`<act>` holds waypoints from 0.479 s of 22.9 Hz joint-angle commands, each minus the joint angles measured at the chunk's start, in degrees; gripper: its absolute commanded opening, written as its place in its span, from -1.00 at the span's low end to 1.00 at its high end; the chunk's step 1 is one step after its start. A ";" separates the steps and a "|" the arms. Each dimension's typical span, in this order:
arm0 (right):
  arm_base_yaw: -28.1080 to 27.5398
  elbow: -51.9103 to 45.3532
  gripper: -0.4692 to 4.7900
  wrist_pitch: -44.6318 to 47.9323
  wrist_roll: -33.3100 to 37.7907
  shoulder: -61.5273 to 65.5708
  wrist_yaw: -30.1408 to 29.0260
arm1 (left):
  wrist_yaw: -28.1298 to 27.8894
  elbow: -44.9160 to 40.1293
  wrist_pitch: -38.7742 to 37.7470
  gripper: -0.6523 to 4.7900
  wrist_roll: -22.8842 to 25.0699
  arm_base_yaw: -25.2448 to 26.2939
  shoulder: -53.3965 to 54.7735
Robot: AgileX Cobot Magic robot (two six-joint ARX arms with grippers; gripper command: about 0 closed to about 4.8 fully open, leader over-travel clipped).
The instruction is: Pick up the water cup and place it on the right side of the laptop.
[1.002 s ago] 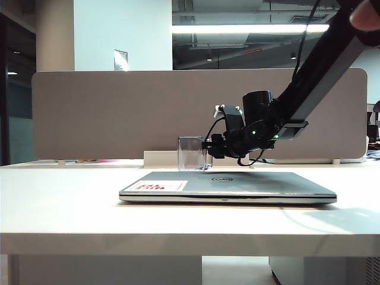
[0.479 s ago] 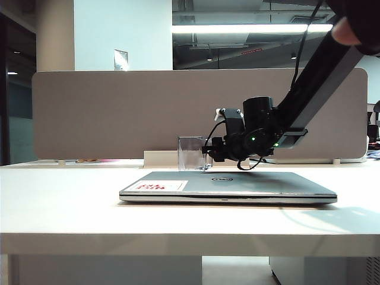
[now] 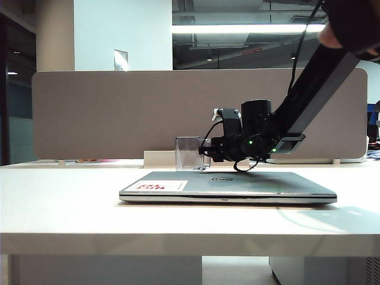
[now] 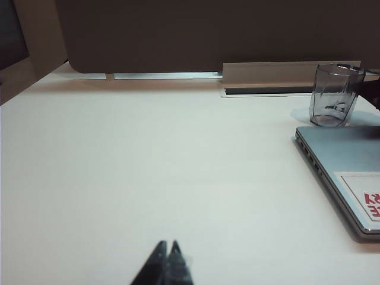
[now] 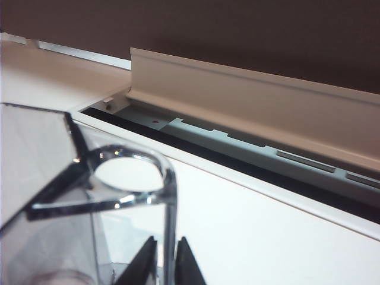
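Observation:
The water cup [image 3: 187,153], a small clear faceted mug, stands on the table just behind the back edge of the laptop [image 3: 237,184]. The silver laptop lies shut with its red-print sticker at the front left. My right gripper [image 3: 205,155] reaches in from the right at cup height. In the right wrist view the gripper [image 5: 164,246] is shut on the handle [image 5: 169,196] of the water cup [image 5: 53,196], one finger on each side. My left gripper [image 4: 168,244] hangs shut and empty over bare table, far from the water cup [image 4: 335,95] and the laptop [image 4: 344,172].
A grey partition panel [image 3: 119,113] runs along the back of the desk. A white cable channel [image 5: 249,101] with a dark slot lies just beyond the cup. The table's front edge [image 3: 178,237] is near the camera.
My right gripper's fingers have closed on the cup's handle. The arm has come slightly lower and further left, and the cup has shifted a little to the left.

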 commanded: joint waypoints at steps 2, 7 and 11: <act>0.11 0.31 -0.62 2.34 0.07 -0.22 0.48 | 0.15 0.17 0.37 -0.77 -0.04 -0.07 0.04; 0.15 0.31 -0.62 3.61 0.09 -0.22 0.44 | 0.15 0.17 0.35 -0.77 -0.04 -0.07 0.04; 0.15 0.31 -0.70 3.58 0.07 -0.22 0.44 | 0.15 0.17 0.35 -0.77 -0.04 -0.07 0.04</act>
